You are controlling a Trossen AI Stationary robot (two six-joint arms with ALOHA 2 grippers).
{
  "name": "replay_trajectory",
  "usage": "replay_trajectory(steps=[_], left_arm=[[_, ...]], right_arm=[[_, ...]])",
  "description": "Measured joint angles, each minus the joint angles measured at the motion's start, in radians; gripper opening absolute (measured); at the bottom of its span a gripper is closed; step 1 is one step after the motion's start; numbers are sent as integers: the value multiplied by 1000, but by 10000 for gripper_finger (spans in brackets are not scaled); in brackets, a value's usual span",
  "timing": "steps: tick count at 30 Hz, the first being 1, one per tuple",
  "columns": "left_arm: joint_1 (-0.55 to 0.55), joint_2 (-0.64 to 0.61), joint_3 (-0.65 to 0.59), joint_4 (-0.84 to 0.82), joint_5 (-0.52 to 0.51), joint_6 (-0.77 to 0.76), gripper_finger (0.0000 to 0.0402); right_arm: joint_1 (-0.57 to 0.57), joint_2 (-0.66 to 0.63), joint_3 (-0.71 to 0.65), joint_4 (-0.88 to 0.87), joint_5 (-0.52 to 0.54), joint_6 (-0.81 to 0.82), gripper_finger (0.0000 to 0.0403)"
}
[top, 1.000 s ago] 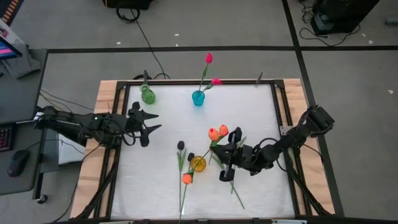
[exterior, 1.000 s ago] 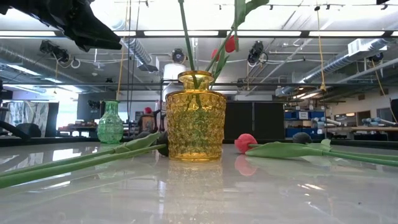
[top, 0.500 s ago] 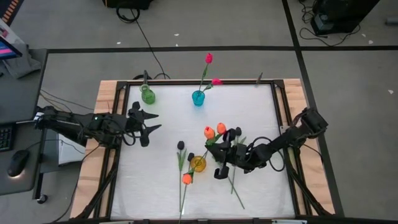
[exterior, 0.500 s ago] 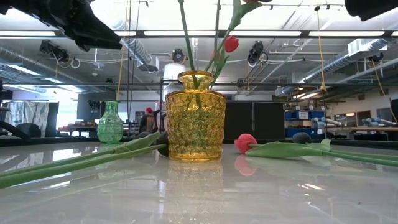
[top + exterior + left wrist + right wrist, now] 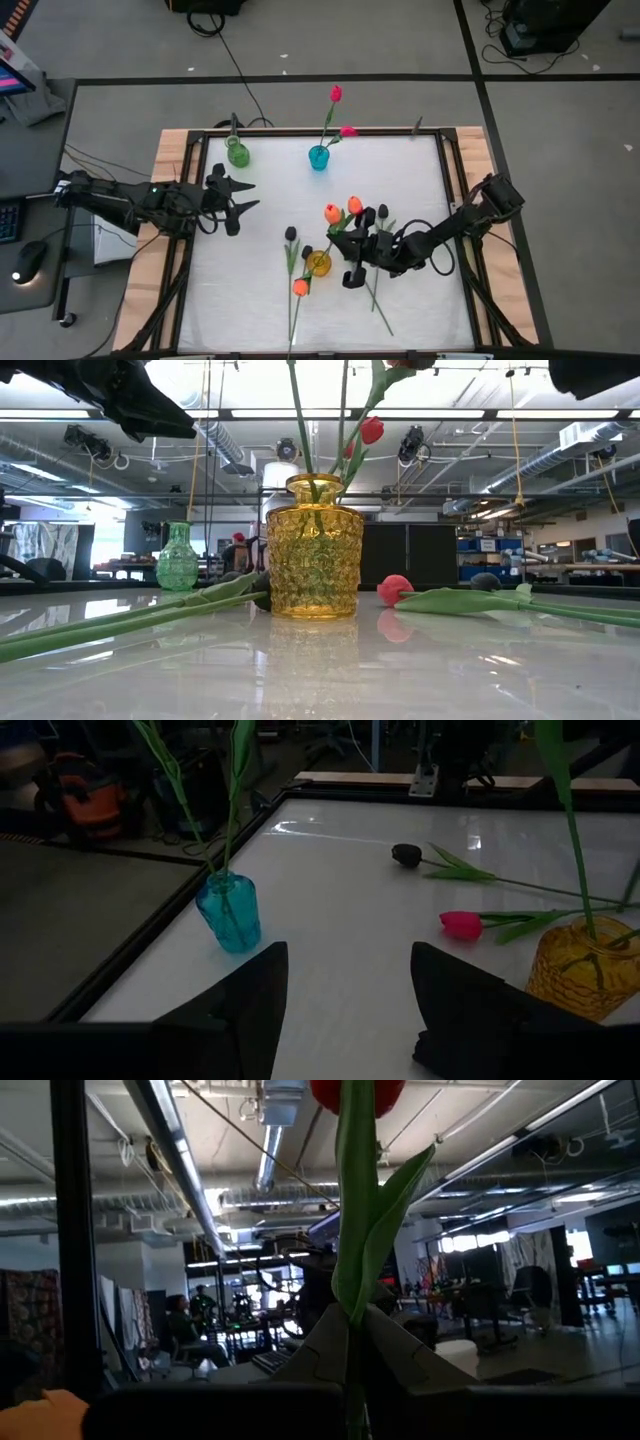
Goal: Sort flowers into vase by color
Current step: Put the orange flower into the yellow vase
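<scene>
A: Right tool?
B: Clamped together on the green stem of an orange artificial tulip, held just beside the amber textured glass vase, which already has two orange tulips in it.
A: Left tool?
B: Fingers apart, empty, hovering over the white desk near the green glass vase.
A: Loose flowers?
B: A black-budded tulip and a pink-red one lie beside the amber vase.

L gripper hovers w/ fingers spread at table's left; R gripper clamped, arm reaching toward centre.
</scene>
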Motion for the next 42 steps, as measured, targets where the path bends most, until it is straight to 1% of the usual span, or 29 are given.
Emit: replay_trajectory(steps=[5, 9, 26, 29, 35, 42], left_arm=[[0, 0, 0, 0, 0, 0, 217], [0, 0, 0, 0, 0, 0, 217], [0, 0, 0, 1, 0, 14, 217], [0, 0, 0, 1, 0, 19, 217], [0, 0, 0, 1, 0, 20, 217], [0, 0, 0, 1, 0, 26, 217]], right_arm=[[-10, 11, 13, -8, -16, 2, 21], [-10, 10, 16, -1, -19, -28, 21], [-40, 10, 16, -69, -81, 39, 21], [-57, 10, 16, -110, -128, 78, 21], [-57, 10, 15, -155, -134, 50, 21], [-58, 10, 15, -229, -150, 98, 30]])
